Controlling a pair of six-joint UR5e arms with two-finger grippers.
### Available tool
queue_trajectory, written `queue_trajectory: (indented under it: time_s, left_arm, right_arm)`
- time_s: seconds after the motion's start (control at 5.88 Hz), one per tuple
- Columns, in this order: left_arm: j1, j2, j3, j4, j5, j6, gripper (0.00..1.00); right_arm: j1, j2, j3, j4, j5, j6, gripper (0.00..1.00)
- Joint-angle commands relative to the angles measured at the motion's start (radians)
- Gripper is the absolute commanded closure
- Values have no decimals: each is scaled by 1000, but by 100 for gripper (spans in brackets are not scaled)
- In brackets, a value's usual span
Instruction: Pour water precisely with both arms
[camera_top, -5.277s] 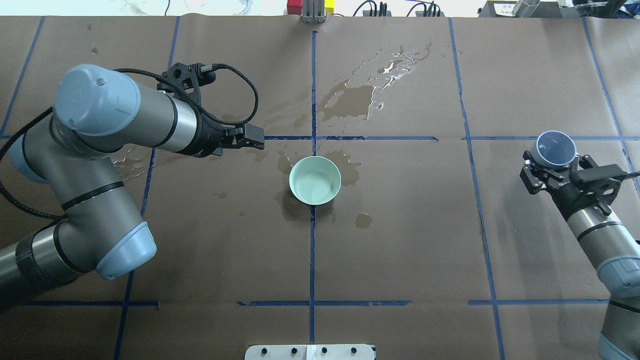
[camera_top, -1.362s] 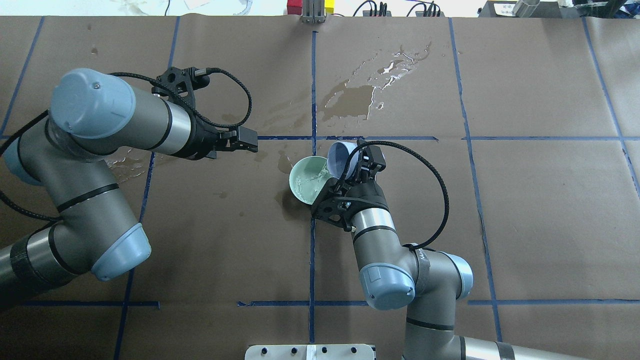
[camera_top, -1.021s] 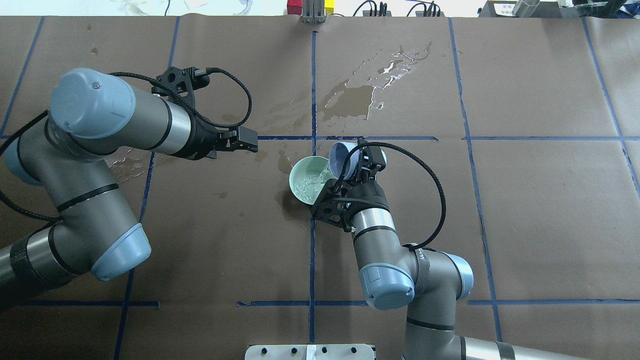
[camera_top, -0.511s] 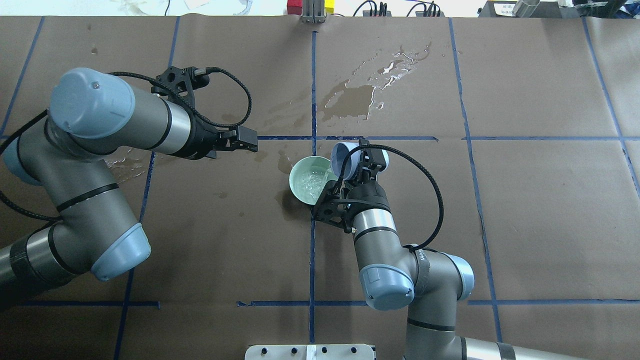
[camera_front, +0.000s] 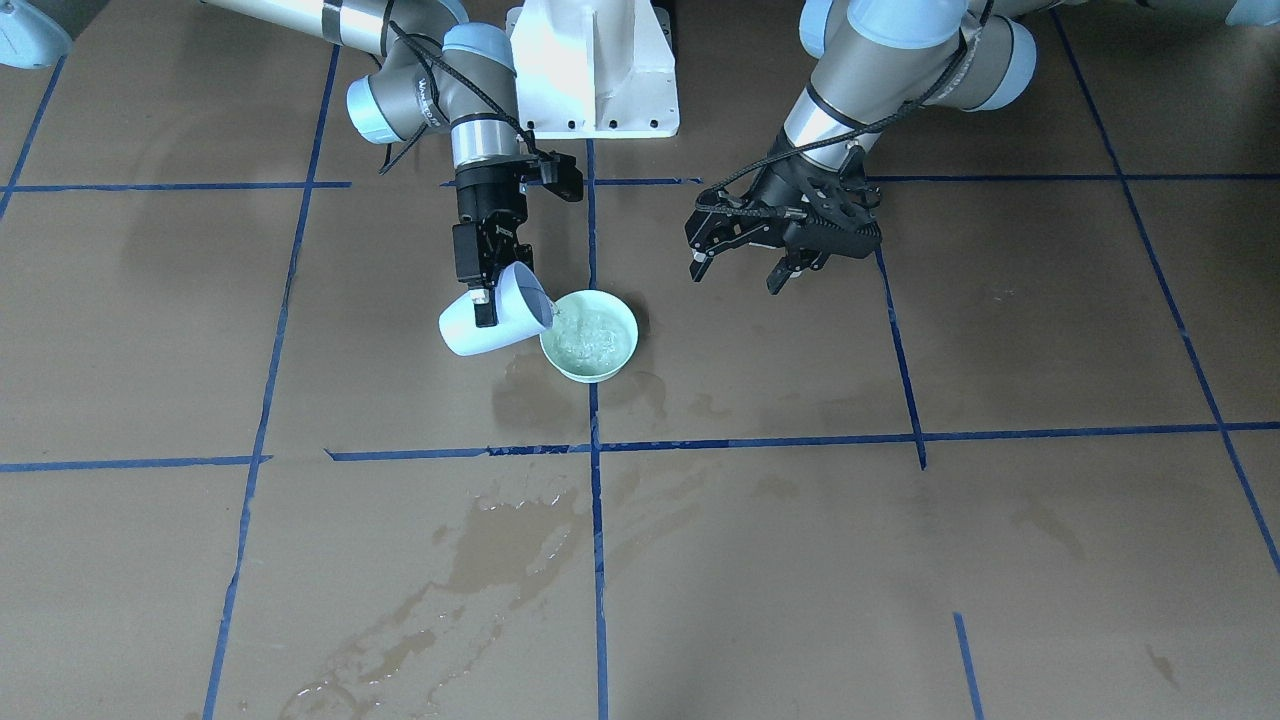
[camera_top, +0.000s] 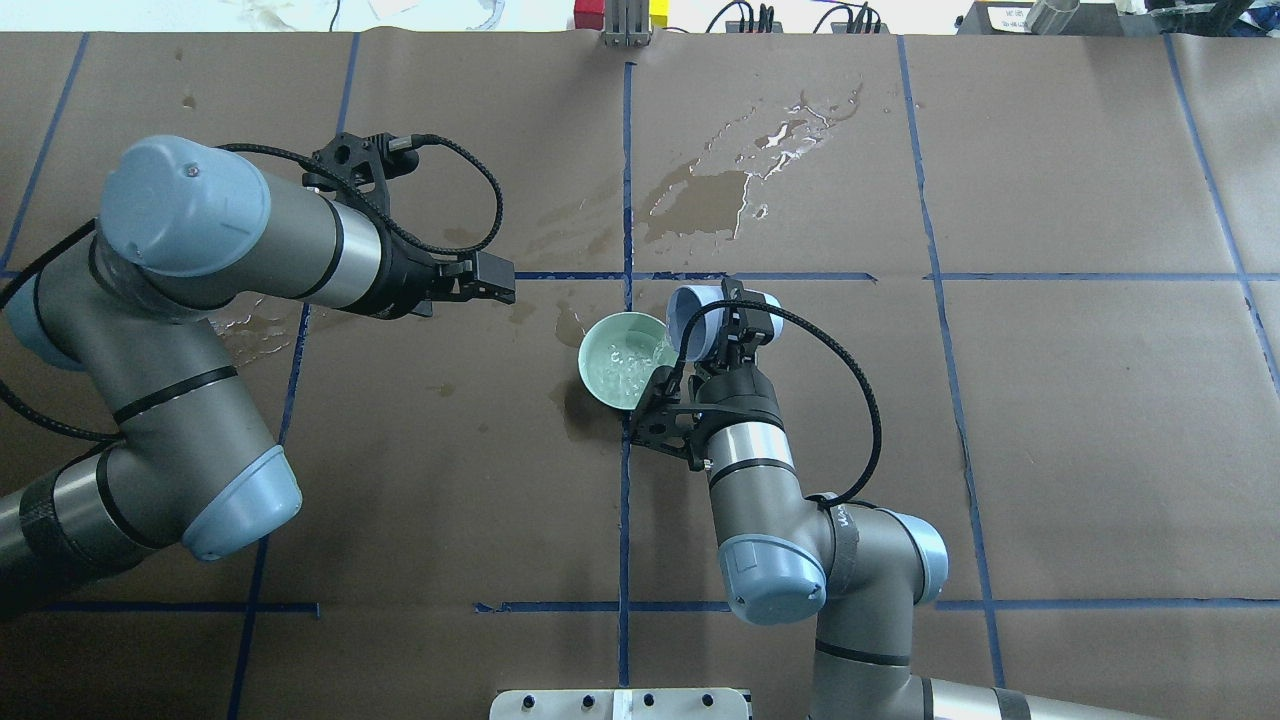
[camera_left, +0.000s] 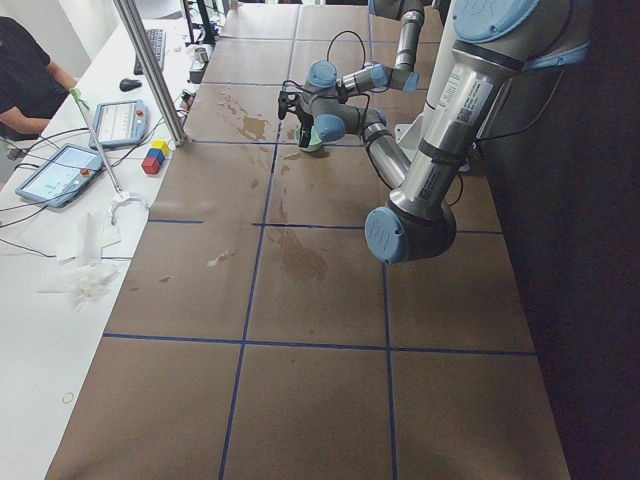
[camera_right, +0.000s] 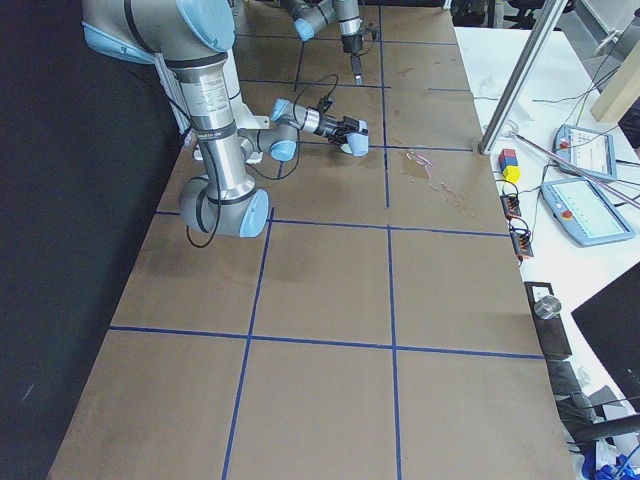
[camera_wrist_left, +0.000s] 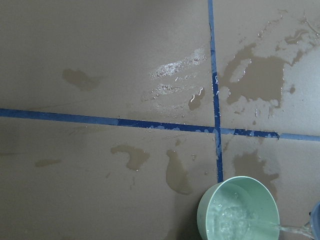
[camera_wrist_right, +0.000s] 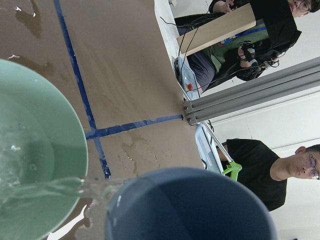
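My right gripper (camera_top: 716, 328) is shut on a pale blue cup (camera_top: 690, 315), which is tilted over the right rim of a mint-green bowl (camera_top: 586, 362) at the table's middle. Clear water (camera_wrist_right: 55, 187) runs from the cup's lip (camera_wrist_right: 150, 200) into the bowl (camera_wrist_right: 50, 145) and ripples there (camera_front: 590, 335). The front view shows the same gripper (camera_front: 486, 300), cup (camera_front: 470, 335) and bowl (camera_front: 590, 376). My left gripper (camera_front: 735, 275) hangs open and empty above the table, left of the bowl in the overhead view (camera_top: 497, 282). Its wrist view shows the bowl (camera_wrist_left: 202, 210) and the stream (camera_wrist_left: 287, 229).
Dark wet smears lie on the brown paper beyond the bowl (camera_top: 700, 200) and around it (camera_wrist_left: 177, 172). The white pedestal (camera_front: 595, 70) stands at the robot's side. Operators sit past the far edge (camera_wrist_right: 265, 170), with tablets there (camera_left: 65, 170).
The right arm carried the cup from the far right to the bowl and tipped it. In the last second water streams into the bowl, and the cup drifts slightly right. The left arm stays still.
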Motion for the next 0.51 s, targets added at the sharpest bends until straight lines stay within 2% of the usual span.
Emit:
queue_trajectory:
  time_s: [0.0, 0.34]
  left_arm:
    - [1, 0, 0, 0, 0, 0, 0]
    - [1, 0, 0, 0, 0, 0, 0]
  right_arm:
    - [-5, 4, -3, -4, -15, -49, 96]
    - [-8, 7, -3, -3, -15, -48, 95]
